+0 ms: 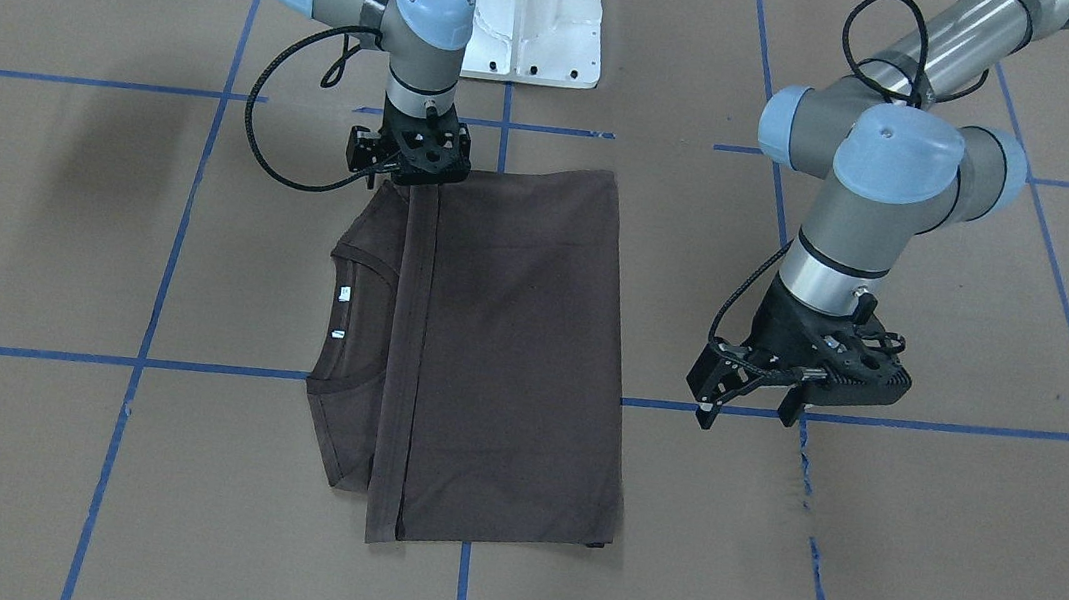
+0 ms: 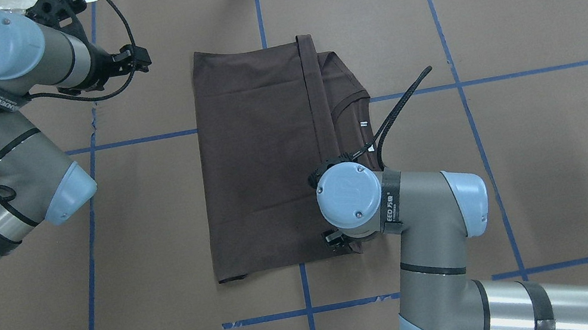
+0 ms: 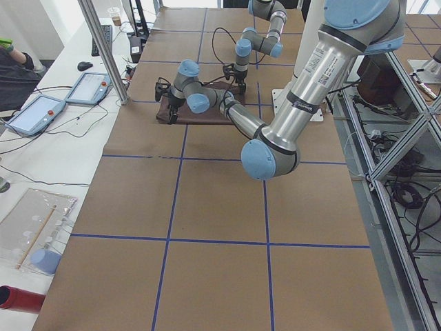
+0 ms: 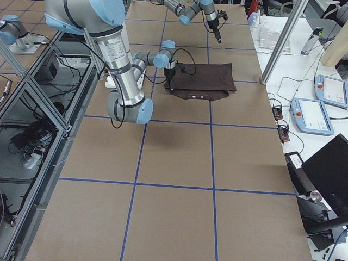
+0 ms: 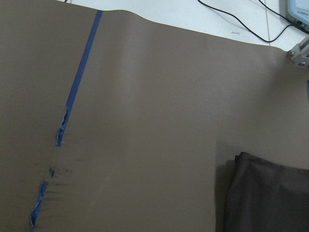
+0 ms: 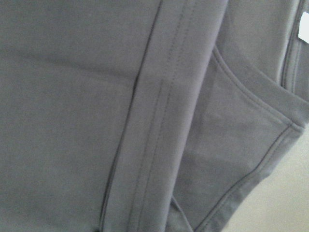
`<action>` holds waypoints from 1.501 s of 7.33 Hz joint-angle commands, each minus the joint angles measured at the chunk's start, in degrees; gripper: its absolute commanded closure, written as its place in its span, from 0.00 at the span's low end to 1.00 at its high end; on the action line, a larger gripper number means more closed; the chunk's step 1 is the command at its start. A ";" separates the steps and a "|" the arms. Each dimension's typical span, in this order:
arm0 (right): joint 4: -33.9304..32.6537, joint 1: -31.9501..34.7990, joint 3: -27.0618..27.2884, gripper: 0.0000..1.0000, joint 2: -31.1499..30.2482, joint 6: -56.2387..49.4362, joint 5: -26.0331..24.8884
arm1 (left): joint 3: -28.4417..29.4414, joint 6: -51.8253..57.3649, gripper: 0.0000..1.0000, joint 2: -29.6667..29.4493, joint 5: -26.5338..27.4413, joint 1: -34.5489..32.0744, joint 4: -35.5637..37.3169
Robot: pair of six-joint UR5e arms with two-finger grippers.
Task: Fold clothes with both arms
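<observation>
The brown paper-covered bench [image 1: 919, 545], crossed by blue tape lines [image 1: 215, 369], carries everything. In the front-facing view the left arm [image 1: 895, 180] reaches in from 1 o'clock and the right arm [image 1: 426, 16] from 11 o'clock. The dark brown T-shirt [image 1: 508, 357] lies flat at the bench's middle, folded into a tall rectangle, with its hem band laid over the chest and the ribbed collar showing at the 9 o'clock side. The left gripper [image 1: 748, 413] hangs over bare bench at 3 o'clock of the shirt, apart from it, fingers spread. The right gripper [image 1: 411, 175] sits at the shirt's 11 o'clock corner, its fingers spread. Two white neck tags [image 1: 343, 294] show inside the collar.
</observation>
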 commanded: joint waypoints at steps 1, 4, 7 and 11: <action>-2.26 1.80 0.53 0.00 -0.61 -2.30 -0.02 | 0.00 -0.09 0.00 -0.16 0.00 0.32 -0.01; -1.82 3.13 7.00 0.00 -9.18 -3.28 -0.28 | -0.17 -0.44 0.00 -0.51 0.00 0.41 0.07; -1.65 7.86 8.44 0.00 -8.20 -7.49 0.33 | -0.52 -0.36 0.00 -0.78 -0.09 0.41 0.34; 11.41 12.88 -0.42 0.00 -1.40 -6.62 1.73 | -1.40 -0.27 0.00 -0.26 -2.02 0.41 0.34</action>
